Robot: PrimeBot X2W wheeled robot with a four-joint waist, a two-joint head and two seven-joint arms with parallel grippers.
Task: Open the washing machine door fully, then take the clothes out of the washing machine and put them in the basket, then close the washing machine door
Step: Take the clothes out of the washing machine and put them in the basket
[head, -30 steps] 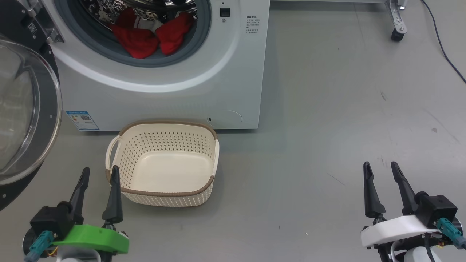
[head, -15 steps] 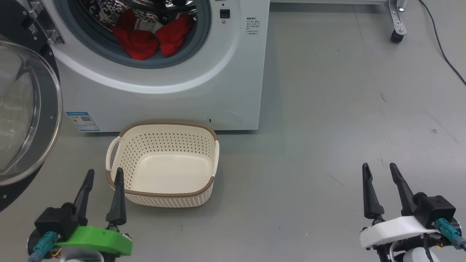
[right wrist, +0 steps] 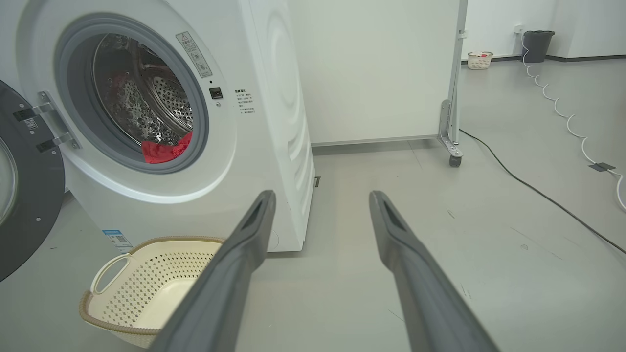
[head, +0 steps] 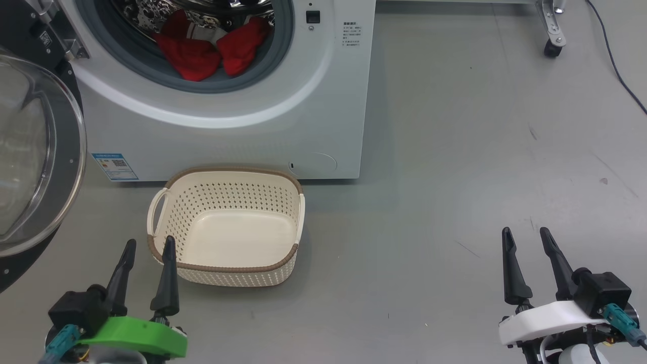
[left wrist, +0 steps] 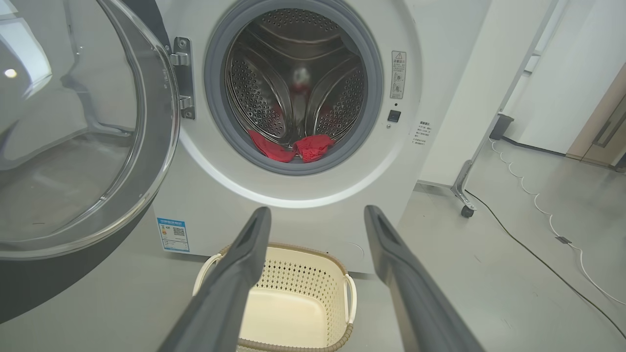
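The white washing machine [head: 283, 126] stands ahead with its round door [head: 30, 151] swung wide open to the left. Red clothes [head: 210, 50] lie at the front of the steel drum, just inside the grey rubber rim [left wrist: 293, 149] [right wrist: 164, 149]. The cream basket [head: 227, 227] sits on the floor in front of the machine, with nothing in it. My left gripper [head: 150, 247] is open, low at the basket's near left corner, holding nothing. My right gripper [head: 525, 237] is open over bare floor far to the right.
A wheeled white panel stand [right wrist: 452, 146] rises right of the machine, with a black cable [right wrist: 538, 195] running across the floor. A dark bin [right wrist: 535, 46] and a small basket [right wrist: 479, 59] sit far back. Grey floor [head: 480, 151] spreads to the right.
My left gripper has drifted slightly right and toward me beside the basket. The right gripper has barely moved. Clothes, basket and door stay where they were.
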